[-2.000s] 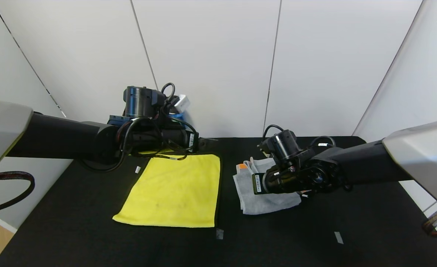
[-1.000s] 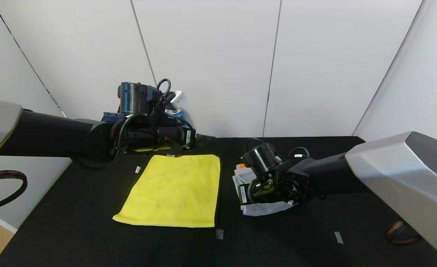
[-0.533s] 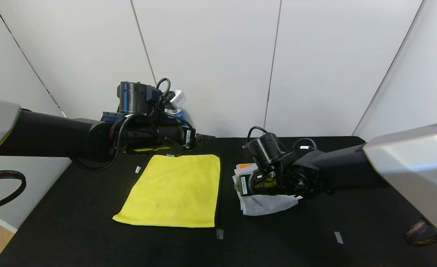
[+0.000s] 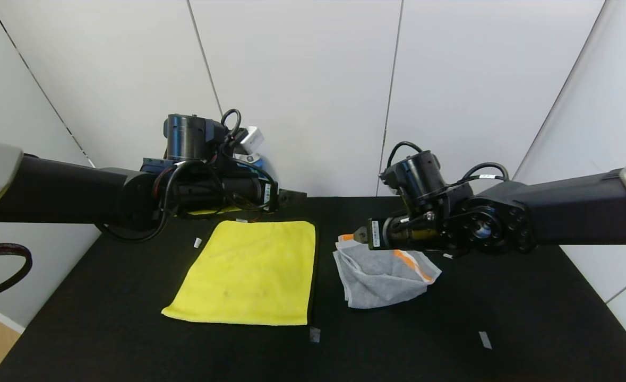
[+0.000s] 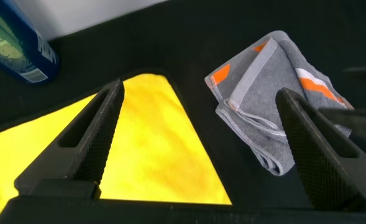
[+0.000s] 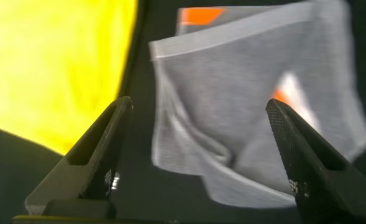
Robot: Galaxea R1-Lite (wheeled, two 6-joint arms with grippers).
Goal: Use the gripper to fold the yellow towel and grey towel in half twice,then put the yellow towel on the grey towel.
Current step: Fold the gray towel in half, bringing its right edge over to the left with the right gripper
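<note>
The yellow towel (image 4: pixel 249 270) (image 5: pixel 127 149) (image 6: pixel 52 56) lies flat on the black table (image 4: pixel 105 339), left of centre. To its right the grey towel (image 4: pixel 382 278) (image 5: pixel 276 93) (image 6: pixel 251 74) sits folded and rumpled, with orange patches on top. My right gripper (image 4: pixel 359 234) (image 6: pixel 198 102) hangs open just above the grey towel's far left corner and holds nothing. My left gripper (image 4: pixel 293 196) (image 5: pixel 201 90) is open too, empty, held over the yellow towel's far edge.
A blue-labelled bottle (image 5: pixel 18 50) stands at the table's back by the left arm. Small white tape marks (image 4: pixel 485 339) (image 4: pixel 315 334) (image 4: pixel 197 242) dot the table. White wall panels close the back and right side.
My right gripper opened, let go of the grey towel and rose up. The towel now lies folded over with an orange stripe showing. The left arm barely moved.
</note>
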